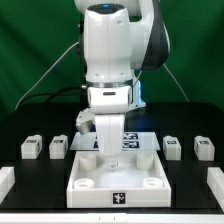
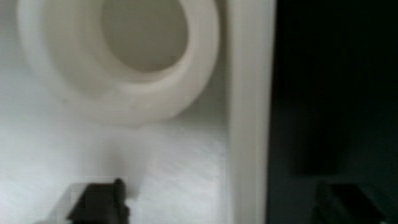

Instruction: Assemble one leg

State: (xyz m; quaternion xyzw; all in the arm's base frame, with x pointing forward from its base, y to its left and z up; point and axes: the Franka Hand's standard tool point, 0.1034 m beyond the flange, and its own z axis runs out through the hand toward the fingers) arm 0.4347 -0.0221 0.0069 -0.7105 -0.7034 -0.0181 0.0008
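One white arm (image 1: 110, 50) and one gripper (image 1: 106, 146), hanging low over one big white square panel (image 1: 115, 172) in the middle of the black table (image 1: 35, 200). Touching the panel or just above it? Hard to tell.

Gripper spread wide. Two dark fingertips (image 2: 98, 200) in the wrist view, well apart, with nothing pinched between them (only white panel, its raised side wall and black table there). One big round socket (image 2: 107, 95) close by in that view, right beside the panel's edge, then black table past the edge.

Four little white legs, counted one by one:
- Far-left leg (image 1: 30, 149) and inner-left leg (image 1: 58, 146) on the exterior view's left.
- Inner-right leg (image 1: 172, 146) and far-right leg (image 1: 203, 148) on the exterior view's right.

All four sitting on the table in a row, two on each side of the panel. None in the gripper and none on the panel. Each one apart from the next.

Two round sockets easy to see at the panel's near corners (two more at the far corners). One small black-and-white tag (image 1: 118, 197) on the panel's front face.

One marker board (image 1: 133, 140) lying flat behind the panel, partly hidden by the gripper, tags too blurry to count.

Two more white pieces at the table's side edges, one on each side, both cut off by the frame.
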